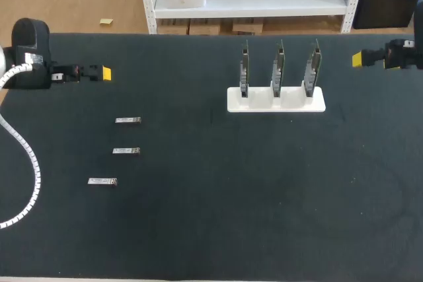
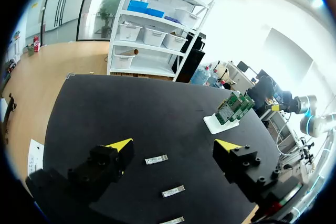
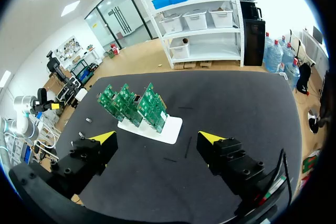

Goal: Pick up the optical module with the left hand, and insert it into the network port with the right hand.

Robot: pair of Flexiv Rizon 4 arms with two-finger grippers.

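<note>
At the worktop's [image 1: 198,229] left edge, toward the far corner, the left gripper [image 1: 106,72] hangs with its fingers spread wide and nothing in them. A white coiled cable [image 1: 30,163] loops along that edge and could, I judge, snag on a long reach. The three modules [image 1: 125,151] lie flat in the left half, in a loose column well apart from one another, none picked yet. They are small and low, so the likely fault is fingers striking the worktop or nudging a module askew instead of pinching it squarely. Passing it between hands risks a drop. A broad stretch of dark worktop separates them from the white stand [image 1: 276,105] in the right half near the far edge, which gives room for the handover. Its three upright cards [image 1: 278,67] stand close together, and a crooked push could tip or slide the stand. The ports are too small to see. The right gripper [image 1: 357,59], splayed and holding nothing, sits at the right edge by the far corner.
</note>
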